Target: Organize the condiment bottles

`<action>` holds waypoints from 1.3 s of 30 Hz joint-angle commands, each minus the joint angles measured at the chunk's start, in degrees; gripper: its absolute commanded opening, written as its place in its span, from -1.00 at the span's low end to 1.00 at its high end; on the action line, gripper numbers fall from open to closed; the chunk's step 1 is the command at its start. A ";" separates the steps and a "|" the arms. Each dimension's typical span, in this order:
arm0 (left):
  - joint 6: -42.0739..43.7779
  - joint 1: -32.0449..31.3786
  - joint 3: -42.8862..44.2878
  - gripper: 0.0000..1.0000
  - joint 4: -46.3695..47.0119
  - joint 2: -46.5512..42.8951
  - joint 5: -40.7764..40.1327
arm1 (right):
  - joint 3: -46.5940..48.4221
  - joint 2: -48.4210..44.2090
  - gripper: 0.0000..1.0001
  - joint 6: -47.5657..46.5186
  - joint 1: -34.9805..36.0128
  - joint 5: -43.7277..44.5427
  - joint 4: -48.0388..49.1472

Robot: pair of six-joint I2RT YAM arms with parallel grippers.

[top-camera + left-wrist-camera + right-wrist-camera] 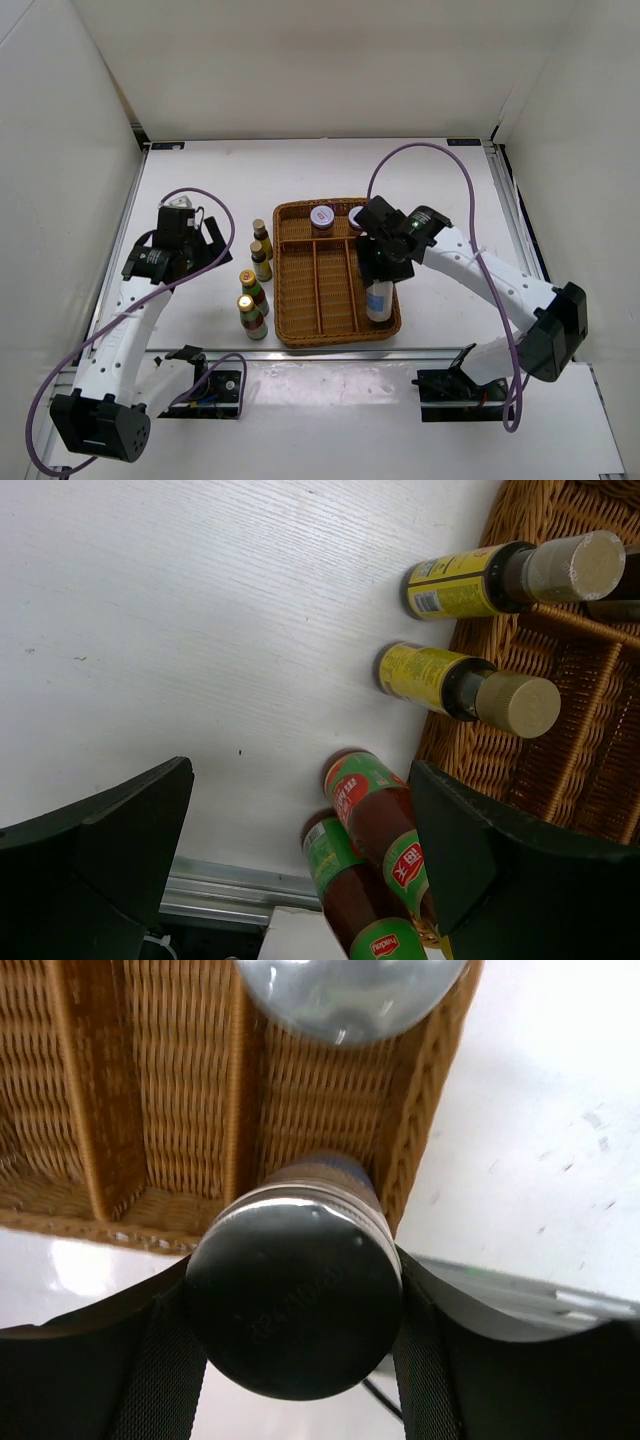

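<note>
The right gripper [293, 1295] is clamped on a tall pale bottle with a smooth round silver cap [379, 302]. Its black fingers [120, 1380] press either side just under the cap. This bottle stands upright in the rightmost lane of the brown woven wicker tray [300, 290], at the tray's lower-right corner in the top view. Whether its base touches the weave cannot be told. A second silver-capped bottle [345, 995] sits further up the same lane. Two short purple-lidded jars [321, 216] stand along the tray's top edge, one partly hidden by the arm. The left gripper [300, 770] hangs with its jaws wide apart over the white table [150, 600], holding nothing. Just beside the tray's left rim, four slim dark glass bottles with gold caps [261, 258] stand in a column. The upper two have yellow labels, the lower two red-and-green.
</note>
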 commanded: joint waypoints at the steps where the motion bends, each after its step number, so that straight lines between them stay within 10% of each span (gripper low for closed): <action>1: 0.89 -0.19 2.08 0.99 0.63 -0.11 -0.73 | -0.63 0.33 -1.00 0.42 0.26 -4.61 -3.59; 39: 1.42 -0.19 2.61 0.99 0.63 0.94 -0.73 | -27.52 -26.22 -1.00 -1.51 10.02 17.09 23.92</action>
